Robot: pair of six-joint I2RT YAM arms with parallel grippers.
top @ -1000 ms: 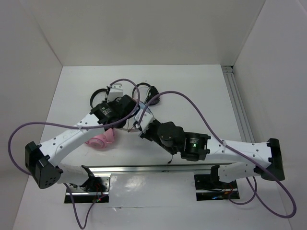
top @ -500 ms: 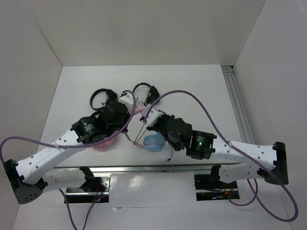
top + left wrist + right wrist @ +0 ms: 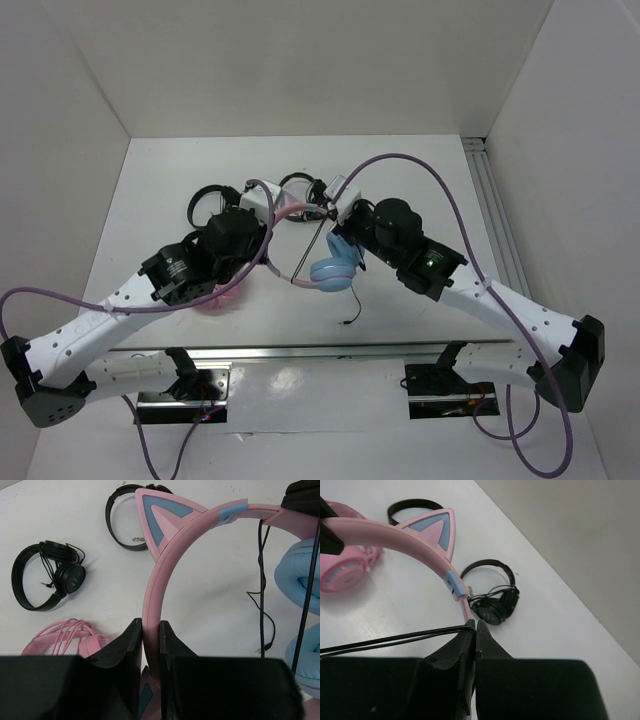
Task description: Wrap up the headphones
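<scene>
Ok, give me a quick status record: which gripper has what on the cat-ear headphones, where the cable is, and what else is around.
left gripper: shut on the pink headband
right gripper: shut on the black cable
blue ear cups: hanging below the band, between the two arms
cable state: partly wrapped; loose end trails toward the near edge
bystanders on the table: all-pink headphones, black headphones, second black pair
</scene>
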